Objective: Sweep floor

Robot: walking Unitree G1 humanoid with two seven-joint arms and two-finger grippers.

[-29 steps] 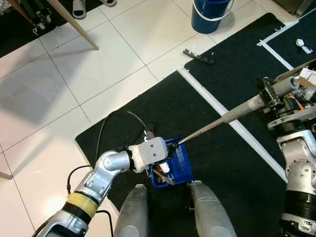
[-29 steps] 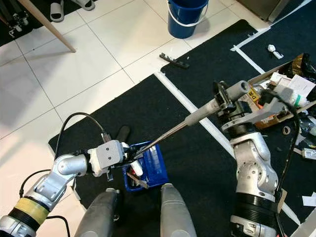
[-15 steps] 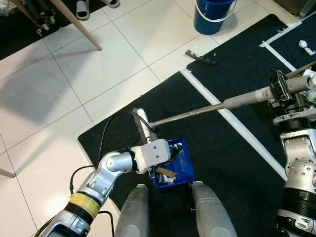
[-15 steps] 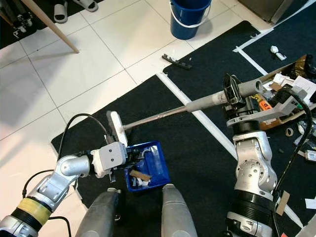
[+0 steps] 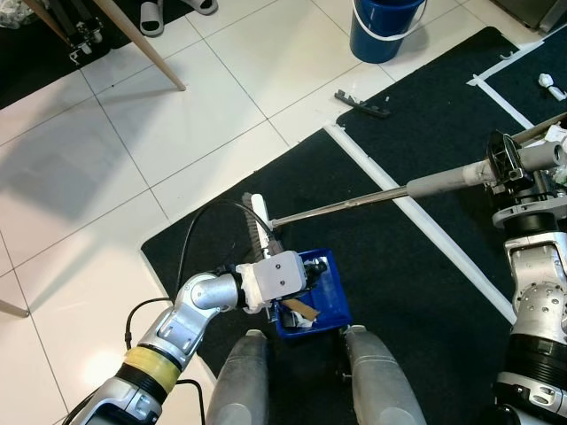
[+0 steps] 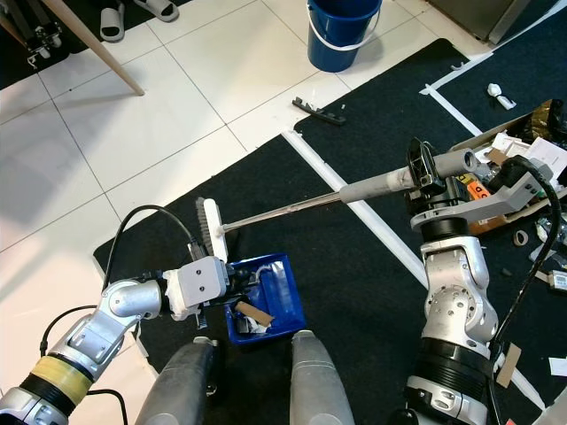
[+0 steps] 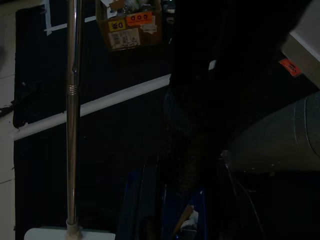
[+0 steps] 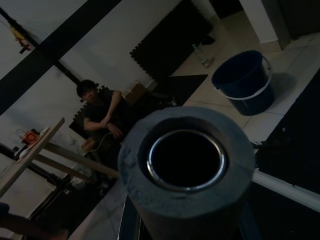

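Observation:
A broom with a long metal handle and a grey foam grip lies slanted across the black mat. My right gripper is shut on the grip at the right. The white brush head rests on the mat just beyond the blue dustpan. That dustpan sits in front of my legs and holds a brown scrap and white bits. My left gripper is shut on the dustpan's left side, its fingers mostly under the white wrist block. The dark left wrist view shows the handle.
A blue bucket stands on the white tiles beyond the mat, with a black strip lying near it. White tape crosses the mat. A cluttered cardboard box sits at the right. A wooden leg slants far left. A seated person watches.
The brush head has come out of the dustpan and swung to the mat beyond its left side. The handle now lies flatter. The scraps stay in the dustpan.

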